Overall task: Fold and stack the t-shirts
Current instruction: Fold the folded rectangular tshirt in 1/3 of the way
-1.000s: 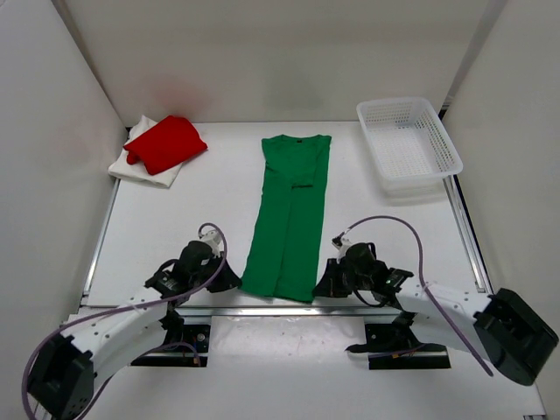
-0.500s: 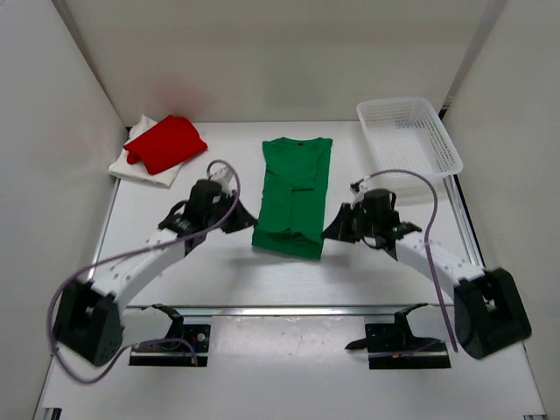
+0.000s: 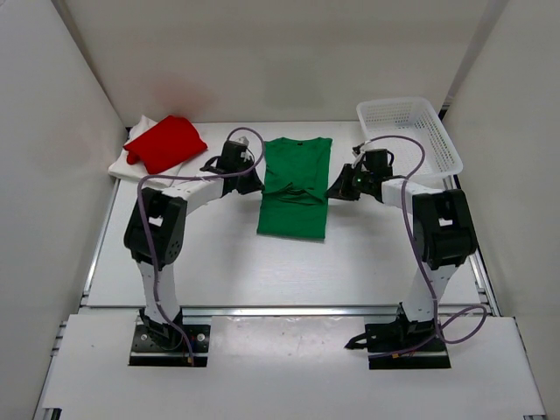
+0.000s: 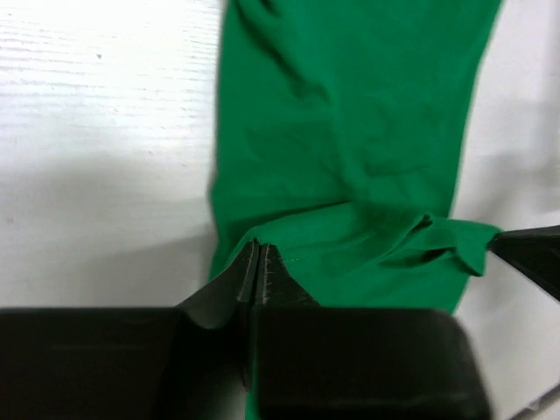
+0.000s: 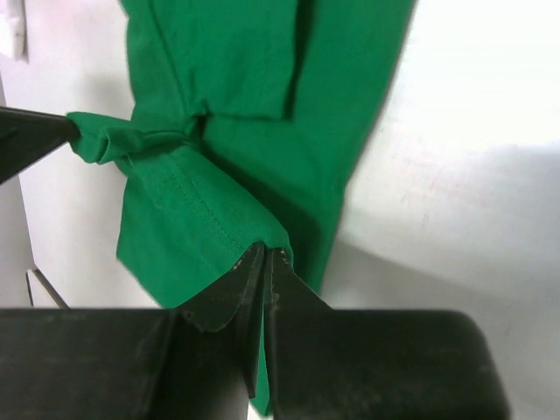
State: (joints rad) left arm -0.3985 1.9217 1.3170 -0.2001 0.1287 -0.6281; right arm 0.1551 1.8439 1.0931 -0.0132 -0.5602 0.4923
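green t-shirt looks limp and light. left gripper at its 9 o'clock and right gripper at 3 o'clock clamp its hem corners.

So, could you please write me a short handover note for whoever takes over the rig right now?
Left gripper: shut on the green t-shirt, at its left hem corner.
Right gripper: shut on the same shirt's right hem corner.
Red t-shirt lies folded on the white t-shirt at the far left.
Done: green shirt narrowed lengthwise, hem doubled over its middle.
Left: lay the hem down, release, then stack it with the other two.
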